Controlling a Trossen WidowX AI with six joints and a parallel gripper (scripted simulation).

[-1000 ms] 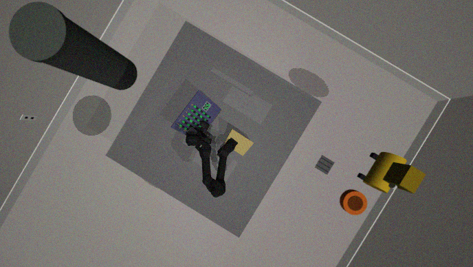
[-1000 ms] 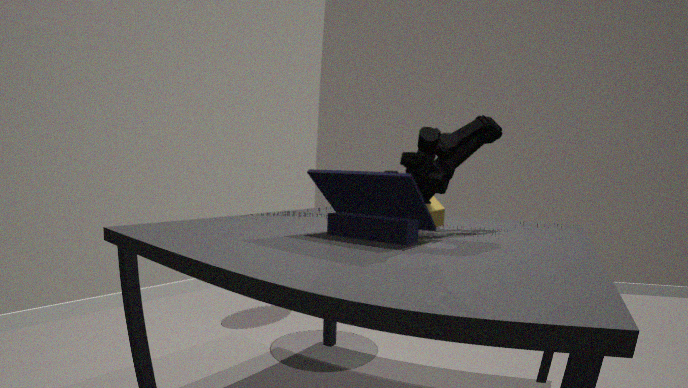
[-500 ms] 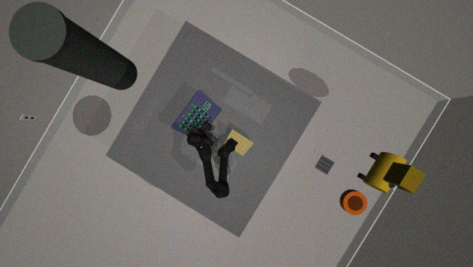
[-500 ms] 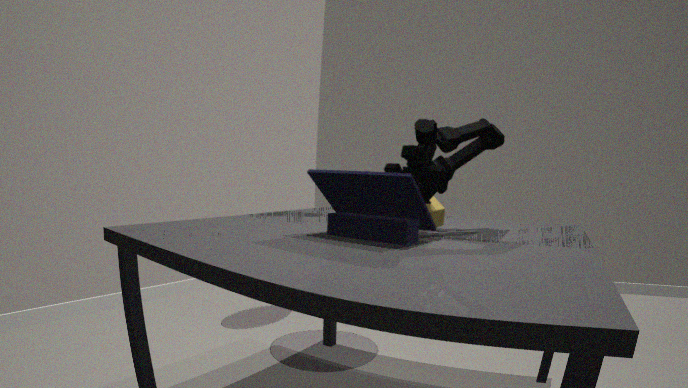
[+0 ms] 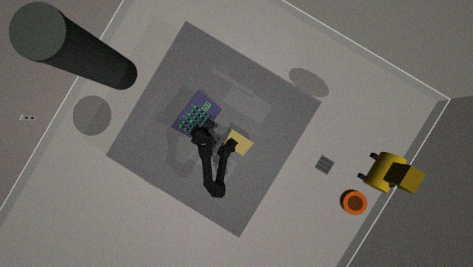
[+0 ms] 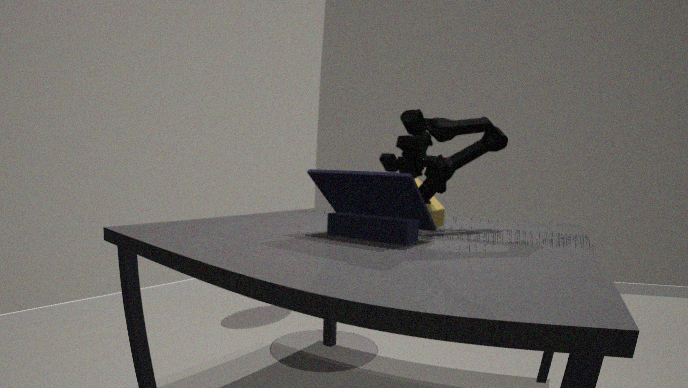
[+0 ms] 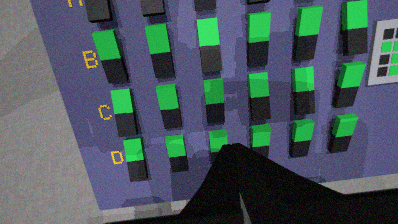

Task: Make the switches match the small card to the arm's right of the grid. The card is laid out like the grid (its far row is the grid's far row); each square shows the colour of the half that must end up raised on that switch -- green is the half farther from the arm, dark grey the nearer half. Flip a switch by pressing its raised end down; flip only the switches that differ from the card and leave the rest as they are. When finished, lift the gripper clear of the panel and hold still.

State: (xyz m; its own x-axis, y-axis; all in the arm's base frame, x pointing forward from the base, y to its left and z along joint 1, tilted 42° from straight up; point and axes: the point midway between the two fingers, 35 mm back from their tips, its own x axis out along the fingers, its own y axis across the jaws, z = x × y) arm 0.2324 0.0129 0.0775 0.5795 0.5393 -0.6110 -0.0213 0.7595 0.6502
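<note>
The switches [image 5: 194, 117] [image 7: 258, 85] spread far and to both sides of the clenched, empty jaws, rows running left to right.

The panel [image 5: 215, 109] [image 6: 370, 195] [image 7: 75, 135] is a dark blue board — tilted, propped on a blue block on the tabletop. Its switches [image 5: 194, 117] [image 7: 213, 100] are two-tone rockers, green on the far half and dark grey on the near half, six across in rows B, C and D. The small card [image 5: 206, 106] [image 7: 372, 67] — pale-bordered, with green and dark squares — lies flat on the panel, just beside the grid's right end.
</note>
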